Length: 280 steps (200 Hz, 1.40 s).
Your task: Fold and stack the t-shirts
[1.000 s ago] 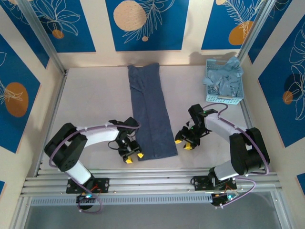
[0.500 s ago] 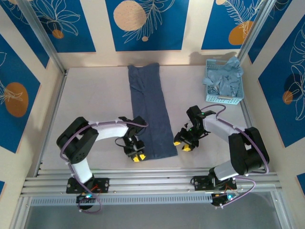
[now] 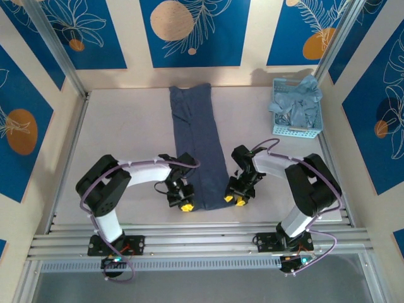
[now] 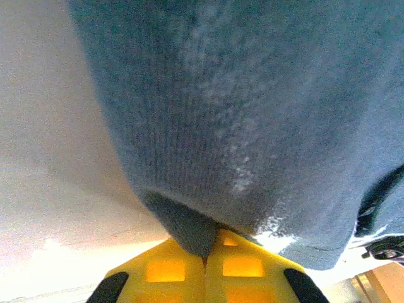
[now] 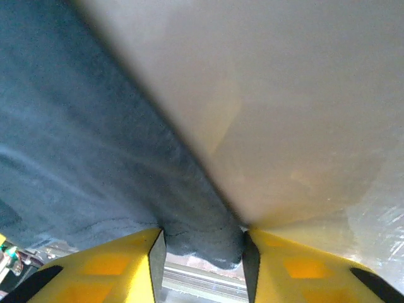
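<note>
A dark slate-blue t-shirt (image 3: 199,145) lies folded into a long narrow strip down the middle of the table. My left gripper (image 3: 184,206) sits at its near left corner. In the left wrist view that gripper (image 4: 205,255) is shut, and a pinch of the shirt's (image 4: 252,95) corner is caught between the yellow fingers. At the near right corner is my right gripper (image 3: 234,200). Its jaws (image 5: 202,252) stand apart around the shirt's (image 5: 82,145) bunched corner, which fills the gap. Paler blue-grey t-shirts (image 3: 297,101) are heaped in the basket.
The light blue perforated basket (image 3: 297,130) stands at the back right, near the right frame post. Bare table (image 3: 126,139) stretches left of the shirt. An aluminium rail (image 3: 202,240) runs along the near edge, just in front of both grippers.
Both grippers moved inward onto the shirt's near corners. The left one closed on the left corner. The right one narrowed around the right corner.
</note>
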Each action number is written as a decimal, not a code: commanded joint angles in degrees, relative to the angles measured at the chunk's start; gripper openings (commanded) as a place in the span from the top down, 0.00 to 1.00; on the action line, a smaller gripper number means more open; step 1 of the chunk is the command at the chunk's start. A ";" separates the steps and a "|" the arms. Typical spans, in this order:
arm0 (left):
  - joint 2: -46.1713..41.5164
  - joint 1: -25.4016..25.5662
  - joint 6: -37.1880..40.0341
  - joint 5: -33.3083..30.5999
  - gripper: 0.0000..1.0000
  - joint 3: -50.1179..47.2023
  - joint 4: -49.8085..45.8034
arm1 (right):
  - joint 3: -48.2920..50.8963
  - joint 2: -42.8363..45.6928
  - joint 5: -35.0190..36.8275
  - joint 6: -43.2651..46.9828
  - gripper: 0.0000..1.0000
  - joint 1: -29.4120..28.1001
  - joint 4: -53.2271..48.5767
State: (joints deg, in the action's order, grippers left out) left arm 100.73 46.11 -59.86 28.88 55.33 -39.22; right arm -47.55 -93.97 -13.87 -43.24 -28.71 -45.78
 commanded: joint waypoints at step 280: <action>-19.48 -9.62 0.26 -16.05 1.00 5.28 -8.45 | -26.09 -0.54 -1.87 -5.05 1.00 -3.18 -16.23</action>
State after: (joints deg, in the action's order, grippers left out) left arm 79.72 38.72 -59.90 14.31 58.00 -47.94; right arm -69.38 -91.57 -16.88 -48.03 -33.17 -60.47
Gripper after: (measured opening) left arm 0.046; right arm 0.065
